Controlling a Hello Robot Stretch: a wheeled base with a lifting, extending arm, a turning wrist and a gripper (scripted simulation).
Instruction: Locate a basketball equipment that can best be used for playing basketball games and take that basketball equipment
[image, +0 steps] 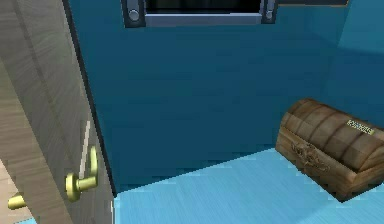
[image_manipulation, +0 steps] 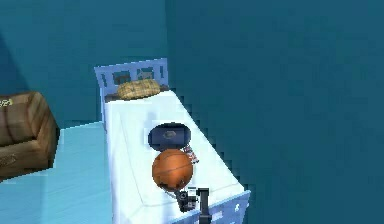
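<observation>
I count one basketball (image_manipulation: 172, 170), lying on the one bed (image_manipulation: 125, 140) near its foot, just beside one dark blue object (image_manipulation: 170, 134). One pillow (image_manipulation: 140, 89) lies at the headboard. One chest (image_manipulation: 25, 130) stands on the floor near the bed. The arm (image_manipulation: 205, 210) pokes up from the bottom edge, with the gripper (image_manipulation: 188, 198) at the ball's lower edge. I can't tell the fingers' state, nor whether they hold anything.

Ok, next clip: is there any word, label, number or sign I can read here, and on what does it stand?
On the brown wooden chest with a rounded lid: a small pale plate, too small to read.
On the orange round basketball lying on the white bed: no readable print.
No other text is legible.
</observation>
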